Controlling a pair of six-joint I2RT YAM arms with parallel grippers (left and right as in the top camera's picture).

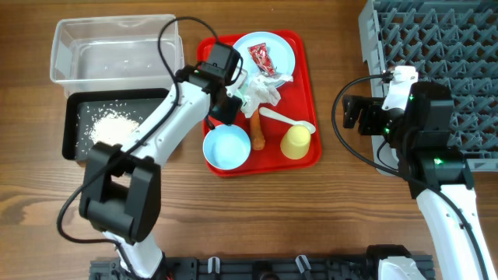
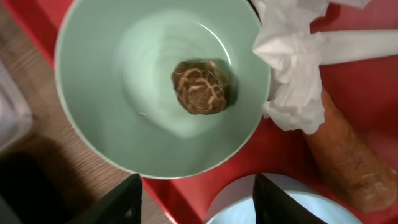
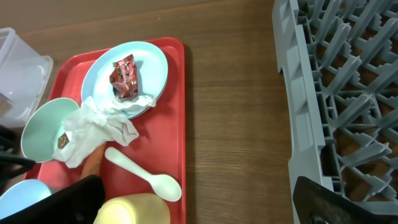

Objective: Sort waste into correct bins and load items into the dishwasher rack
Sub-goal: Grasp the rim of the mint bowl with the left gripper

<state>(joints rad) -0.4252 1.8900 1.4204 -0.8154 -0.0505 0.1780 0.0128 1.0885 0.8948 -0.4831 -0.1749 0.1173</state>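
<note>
My left gripper (image 2: pixel 198 202) hangs open above the near rim of the pale green bowl (image 2: pixel 124 93), which holds a brown food lump (image 2: pixel 199 86). Nothing is between its fingers. Beside the bowl lie the crumpled tissue (image 2: pixel 292 62) and the carrot piece (image 2: pixel 348 155); the light blue bowl (image 1: pixel 226 146) sits in front. The red wrapper (image 1: pixel 261 56) rests on the pale blue plate (image 1: pixel 276 39). The white spoon (image 1: pixel 288 119) and yellow cup (image 1: pixel 296 141) stand on the red tray (image 1: pixel 311 78). My right gripper (image 1: pixel 354 113) is open and empty between the tray and the grey rack (image 1: pixel 436 47).
A clear tub (image 1: pixel 113 50) stands at the back left. In front of it the black tray (image 1: pixel 74 117) holds white rice grains (image 1: pixel 113 124). Bare wooden table shows between the red tray and the rack (image 3: pixel 342 93).
</note>
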